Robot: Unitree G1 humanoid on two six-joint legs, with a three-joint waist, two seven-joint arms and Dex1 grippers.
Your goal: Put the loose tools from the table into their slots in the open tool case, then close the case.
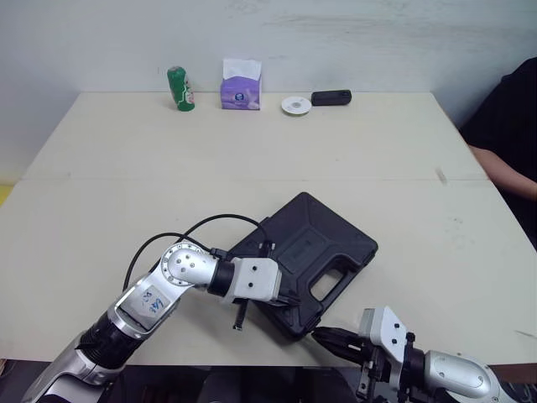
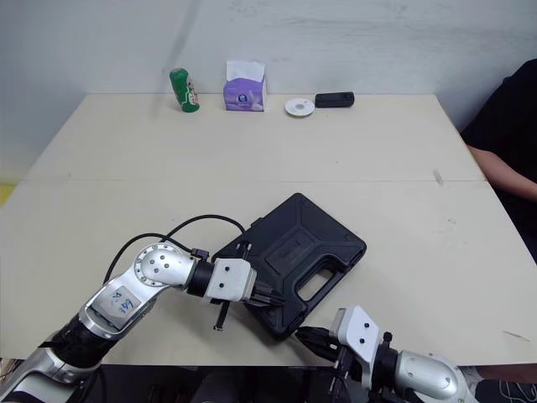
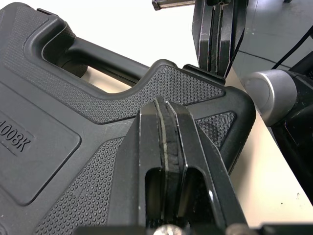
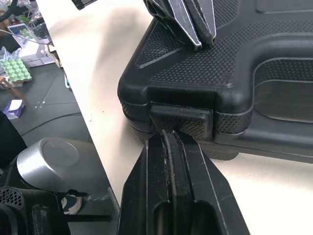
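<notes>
Case [image 1: 306,260] lies shut at table's [image 1: 252,151] near edge, stowing judged done; left gripper [image 3: 164,105], fingers [image 3: 146,142] together and empty, presses its top corner, right gripper [image 4: 171,136] likewise closed against the front latch [image 4: 182,121], possibly not yet snapped home.

A plain test lab: white wall [image 1: 352,34], beige table [image 1: 252,159], person [image 1: 513,126] seated alongside.

1. Tool case [image 3: 98,112], recessed panel of the lid: raised characters read "1008K". The string runs off the edge of the left wrist view, so the leading "1" is uncertain.
2. Purple tissue pack [image 1: 242,91]: print too small to read.
3. Green can [image 1: 180,89]: label too small to read.
</notes>
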